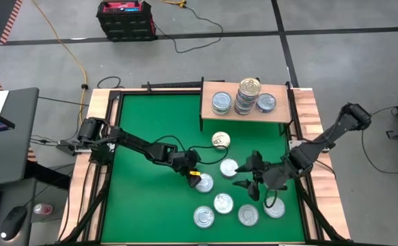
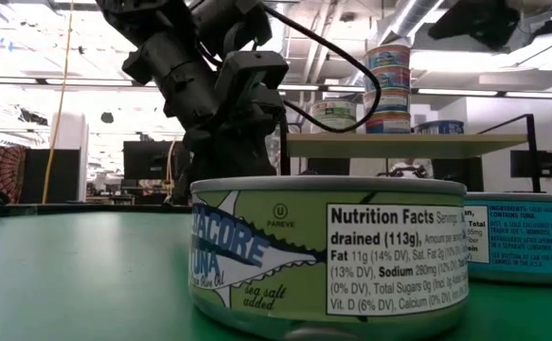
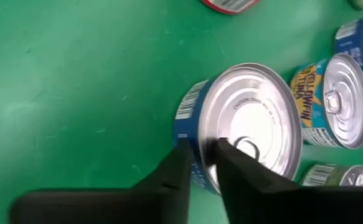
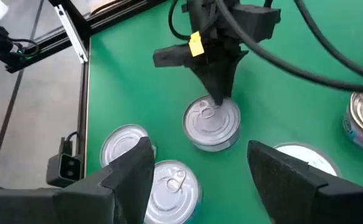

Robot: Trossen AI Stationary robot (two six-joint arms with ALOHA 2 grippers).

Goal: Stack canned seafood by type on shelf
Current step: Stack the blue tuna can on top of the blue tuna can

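My green table [image 1: 144,205] has a wooden border. Beyond it I see 1 red-topped crate [image 1: 124,18], possibly a toolbox, and a yellow cable [image 1: 62,44].

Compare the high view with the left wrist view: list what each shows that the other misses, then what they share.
Only the high view shows the shelf at the table's far edge, carrying one single tin, a stack of two tins and a taller stack, the gold-lidded tin on the green mat, and the right gripper, open and empty.

Only the left wrist view shows the fingers pinching the rim of the silver-lidded tin, one finger on the lid, one on the blue side label, and a yellowfin label on a neighbouring tin.

Both show the left gripper on that tin and other loose tins nearby.
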